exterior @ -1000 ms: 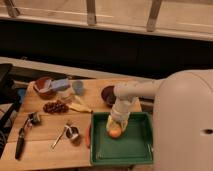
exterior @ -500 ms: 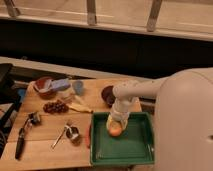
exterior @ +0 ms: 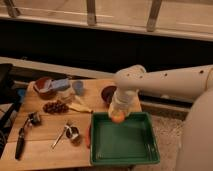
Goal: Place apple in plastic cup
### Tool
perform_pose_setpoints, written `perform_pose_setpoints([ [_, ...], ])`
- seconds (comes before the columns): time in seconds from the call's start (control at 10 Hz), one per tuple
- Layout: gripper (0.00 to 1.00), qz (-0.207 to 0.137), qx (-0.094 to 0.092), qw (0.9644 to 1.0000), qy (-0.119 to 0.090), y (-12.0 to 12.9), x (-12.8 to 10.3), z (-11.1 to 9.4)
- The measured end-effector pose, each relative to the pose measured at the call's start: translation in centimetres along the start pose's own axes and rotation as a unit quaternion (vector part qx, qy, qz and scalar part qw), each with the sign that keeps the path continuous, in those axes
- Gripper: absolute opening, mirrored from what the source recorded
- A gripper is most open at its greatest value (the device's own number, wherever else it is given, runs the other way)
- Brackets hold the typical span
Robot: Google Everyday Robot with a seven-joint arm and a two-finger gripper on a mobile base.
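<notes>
Apple (exterior: 117,119) is round and yellow-orange, so no side looks longer. I cannot tell which way its stem points. It is over the far edge of the green tray (exterior: 125,159). The gripper (exterior: 118,115) comes down from above and is clamped on it. The plastic cup (exterior: 77,87) stands well to the left on the wooden table (exterior: 40,150).

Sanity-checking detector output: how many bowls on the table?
2. Red-brown bowl far left; dark maroon bowl mid-table, beside the claw, which is at the apple over the green tray. The arm could hide others.
</notes>
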Motion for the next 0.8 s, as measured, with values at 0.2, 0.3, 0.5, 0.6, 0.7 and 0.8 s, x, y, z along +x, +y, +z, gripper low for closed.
perform_pose_setpoints([
  [0.2, 0.0, -0.009, 0.007, 0.9988, -0.048, 0.1, -3.1, -4.0],
  [0.3, 0.0, -0.017, 0.007, 0.9968, -0.078, 0.5, -5.3, -5.9],
  [0.5, 0.0, -0.042, 0.0, 0.9923, -0.116, 3.4, -8.4, -7.6],
  [0.6, 0.0, -0.049, -0.003, 0.9908, -0.126, 4.4, -9.1, -7.9],
  [0.7, 0.0, -0.048, -0.001, 0.9908, -0.127, 4.2, -9.1, -7.9],
  [0.8, 0.0, -0.046, 0.0, 0.9908, -0.127, 4.0, -9.1, -7.9],
])
